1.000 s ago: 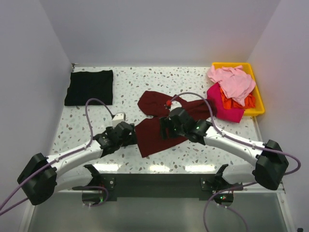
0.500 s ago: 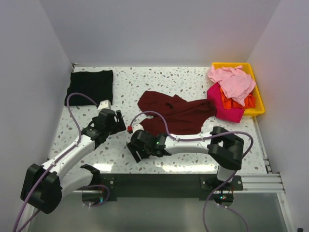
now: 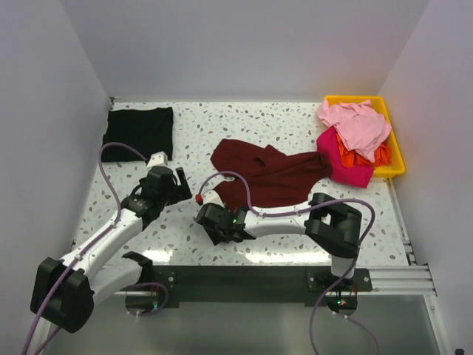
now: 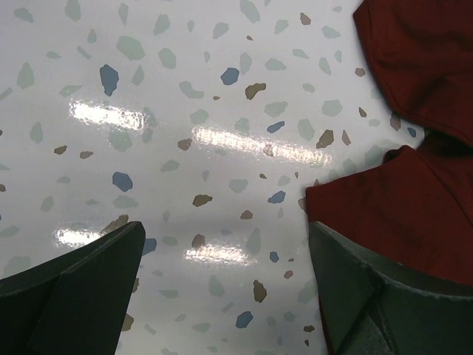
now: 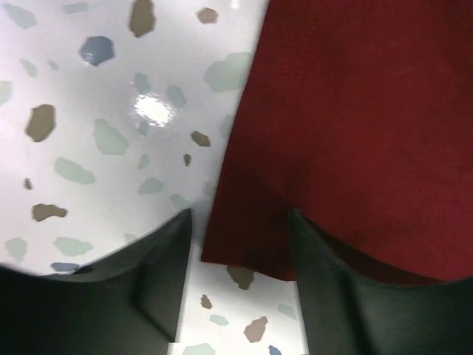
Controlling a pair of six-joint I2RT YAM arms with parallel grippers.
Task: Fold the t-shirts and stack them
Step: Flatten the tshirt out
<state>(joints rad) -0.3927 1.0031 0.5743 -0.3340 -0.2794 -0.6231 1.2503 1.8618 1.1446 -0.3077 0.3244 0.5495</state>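
- Maroon t-shirt (image 3: 270, 177) lies crumpled mid-table, its near hem between the parted, unclamped fingers of the right gripper (image 5: 240, 229).
- Left gripper (image 4: 225, 244) gapes wide over the table (image 4: 185, 89), just beside that hem.
- Black t-shirt (image 3: 138, 133) lies folded at the far-left corner.

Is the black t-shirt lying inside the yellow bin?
No, the black t-shirt lies flat on the table in its far left corner, apart from the yellow bin.
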